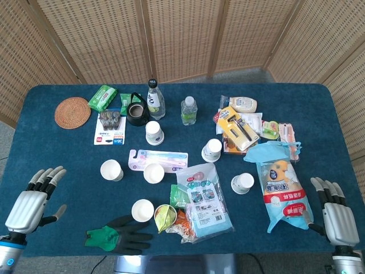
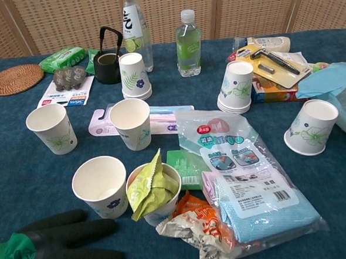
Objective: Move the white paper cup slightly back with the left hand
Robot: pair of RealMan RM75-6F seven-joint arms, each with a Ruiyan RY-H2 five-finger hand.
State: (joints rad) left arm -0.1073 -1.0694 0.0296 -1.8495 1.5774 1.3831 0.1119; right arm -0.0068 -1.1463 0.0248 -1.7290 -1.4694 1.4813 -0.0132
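Blue cloth covers the surface (image 1: 57, 148), crowded with packets, bottles and several cups. The left hand (image 1: 31, 200) hovers off the front-left corner, fingers spread and holding nothing, so the reach seems only just begun. The right hand (image 1: 333, 208) waits likewise at the front-right corner. Which white paper cup (image 1: 111, 170) is meant is uncertain; probably this one near the left hand's side, standing upright and untouched.
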